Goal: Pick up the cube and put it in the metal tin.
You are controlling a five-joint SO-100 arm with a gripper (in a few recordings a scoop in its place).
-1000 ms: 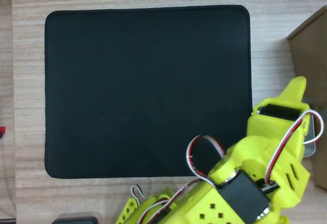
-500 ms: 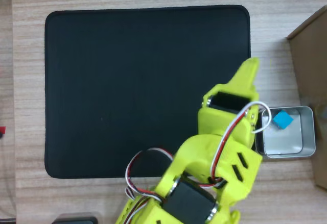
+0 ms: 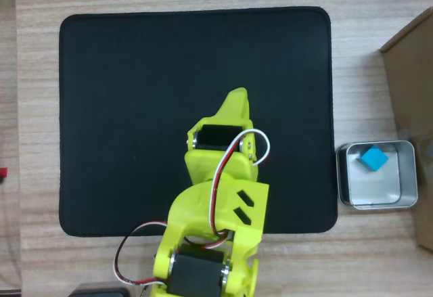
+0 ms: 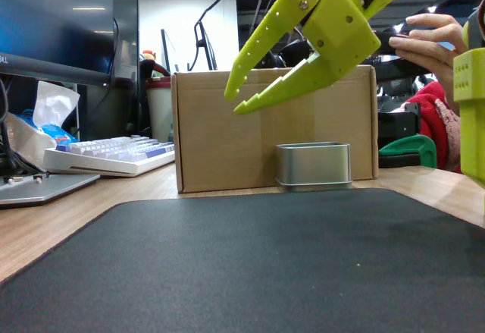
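On the left of the fixed view a keyboard [image 4: 114, 153] lies on the worktop [image 4: 45, 212], well apart from the arm's reach, so little risk is seen there. Over the middle of the black mat [image 3: 135, 107], in the overhead view, the pincer [image 4: 235, 98] is raised well above the surface; in the fixed view its 2 fingers are seen spread apart with nothing between them, so it is open and empty. The main hazard is judged to lie in any sweep to the right at a lower height: the cardboard box [image 4: 227, 132] stands just behind the tin [image 4: 313, 166], and a low swing could strike either 1. A knock to the tin's low wall could slide or tip it, since it appears light and rests loose on the wood. Further right, the cube [image 3: 373, 158] is seen in the overhead view lying tilted inside the tin [image 3: 406, 199], toward its upper half, so the placement appears done; the cube could be spilled only if the tin were disturbed. At the far right of the fixed view a person's hand [image 4: 432, 41] is held behind the scene, and no contact with it is expected while the arm stays over the mat.
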